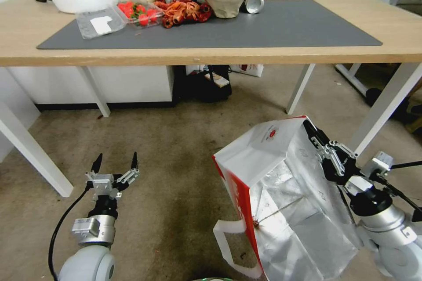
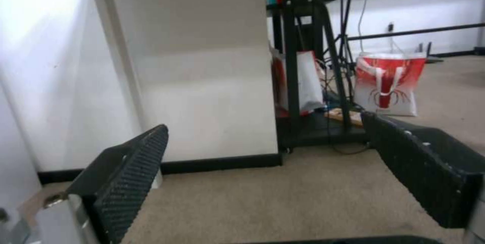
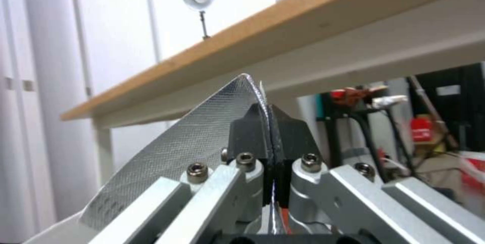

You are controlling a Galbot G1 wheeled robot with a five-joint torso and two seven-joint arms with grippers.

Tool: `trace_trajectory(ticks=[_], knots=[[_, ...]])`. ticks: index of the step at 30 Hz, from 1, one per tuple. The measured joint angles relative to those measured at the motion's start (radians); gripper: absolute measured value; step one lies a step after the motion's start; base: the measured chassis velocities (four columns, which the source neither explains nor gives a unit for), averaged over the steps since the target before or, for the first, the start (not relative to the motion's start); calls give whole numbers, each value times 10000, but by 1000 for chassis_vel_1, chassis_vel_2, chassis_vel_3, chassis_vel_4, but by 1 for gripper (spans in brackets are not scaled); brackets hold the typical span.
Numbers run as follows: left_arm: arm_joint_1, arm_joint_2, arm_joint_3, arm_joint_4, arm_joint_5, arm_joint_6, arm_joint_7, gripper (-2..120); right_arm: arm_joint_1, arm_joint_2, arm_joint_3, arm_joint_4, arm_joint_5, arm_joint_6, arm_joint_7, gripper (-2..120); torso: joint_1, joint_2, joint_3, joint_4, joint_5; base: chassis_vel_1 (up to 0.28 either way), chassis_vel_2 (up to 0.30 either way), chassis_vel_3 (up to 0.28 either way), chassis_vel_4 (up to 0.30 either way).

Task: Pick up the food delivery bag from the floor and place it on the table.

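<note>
- left gripper [image 1: 115, 162] hovers low over the floor [image 1: 176, 158] at the left, its fingers spread wide with nothing between them
- food delivery bag [image 1: 263, 149] sits tilted in front of the table [image 1: 220, 55], mouth gaping, foil lining showing; whether its base is off the carpet I cannot tell
- right gripper [image 1: 313, 131] has its fingers pressed together on the bag's upper rim; a pinch on thin foil may slip or tear under load, and the bag could swing into the table's edge
- worn, stained carpet; white table legs; dark mat [image 1: 281, 26] crowded at its left with bowls and food
</note>
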Motion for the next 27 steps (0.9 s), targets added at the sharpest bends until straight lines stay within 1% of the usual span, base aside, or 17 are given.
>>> trace_trajectory(ticks=[3, 8, 10, 11, 14, 16, 18, 22, 27], knots=[[-6, 11, -53, -1, 0, -187, 56, 97, 17, -66, 114, 32, 332, -221, -439, 0, 0, 0, 0, 0, 0, 0, 0, 0, 0], [-19, 29, -102, -4, 14, -212, 38, 99, 21, -97, 143, 97, 700, -471, -756, 0, 0, 0, 0, 0, 0, 0, 0, 0, 0], [-19, 45, -134, -3, 34, -299, 35, 101, 30, -137, 192, 132, 1065, -765, -1117, 0, 0, 0, 0, 0, 0, 0, 0, 0, 0], [-19, 45, -134, -3, 34, -299, 35, 101, 30, -137, 192, 132, 1065, -765, -1117, 0, 0, 0, 0, 0, 0, 0, 0, 0, 0], [-21, 51, -161, 9, 25, -398, 57, 101, 27, -196, 244, 192, 1678, -1189, -1621, 0, 0, 0, 0, 1, -1, 0, 0, 0, 0], [-21, 50, -162, 9, 22, -405, 59, 100, 27, -204, 260, 193, 1771, -1254, -1716, 0, 0, 0, 0, 1, -2, 0, 0, 0, 0], [-24, 49, -171, 13, 17, -407, 76, 100, 28, -262, 329, 197, 2176, -1507, -2150, 0, -1, 0, 0, 1, 0, 0, 0, 0, 0], [-24, 50, -183, 13, 12, -406, 117, 100, 37, -304, 417, 177, 2374, -1664, -2452, 0, 0, 0, 0, 1, -1, 0, 0, 0, 0], [-15, 50, -264, 9, -101, -454, 419, 100, 41, -340, 517, 67, 2445, -1763, -2752, 0, 0, 1, 0, 1, -1, 0, 0, 0, 0]])
